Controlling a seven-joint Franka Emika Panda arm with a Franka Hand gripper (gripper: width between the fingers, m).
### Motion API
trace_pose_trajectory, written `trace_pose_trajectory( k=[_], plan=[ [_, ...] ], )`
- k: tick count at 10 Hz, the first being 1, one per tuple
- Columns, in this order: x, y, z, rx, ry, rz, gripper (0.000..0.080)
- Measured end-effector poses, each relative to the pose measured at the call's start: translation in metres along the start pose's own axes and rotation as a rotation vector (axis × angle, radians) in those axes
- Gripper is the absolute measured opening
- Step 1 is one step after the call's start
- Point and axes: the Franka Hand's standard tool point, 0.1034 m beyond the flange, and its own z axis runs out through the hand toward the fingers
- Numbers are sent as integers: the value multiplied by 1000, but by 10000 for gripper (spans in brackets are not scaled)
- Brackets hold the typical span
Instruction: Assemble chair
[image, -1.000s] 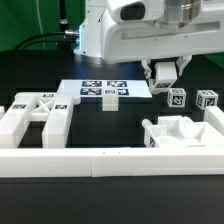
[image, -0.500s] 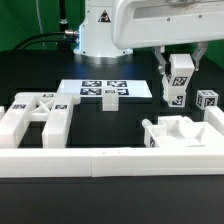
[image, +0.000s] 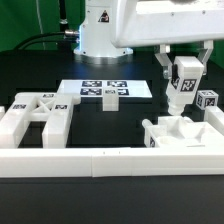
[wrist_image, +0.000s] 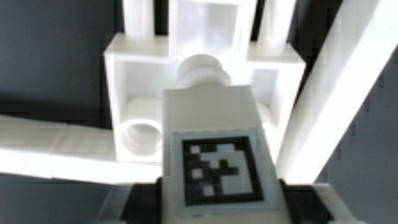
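moved: up and away, the square post (image: 184, 90) has shifted toward the exterior view's right since half a second ago | gripper (image: 184, 66): jaws half closed, clamped on the post's upper part | post: upright, tag showing, hanging over the white frame (image: 170, 135), apart from it | X-braced panel (image: 35, 112): on the table, exterior view's left

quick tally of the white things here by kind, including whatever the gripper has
square posts: 2, held post in the gripper, standing post
x-braced panel: 1
open frame: 1
marker board: 1
border rail: 1
tagged cubes: 2
total: 8
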Motion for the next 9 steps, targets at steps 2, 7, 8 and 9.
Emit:
trace_pose_trajectory(
  k=[2,7,8,9],
  plan=[
    [2,0,1,-2,7,-11,288],
    [34,0,14,-28,178,-35,288],
    [36,2,14,-39,215,-35,288],
    [34,1,16,-38,211,-33,288]
  ],
)
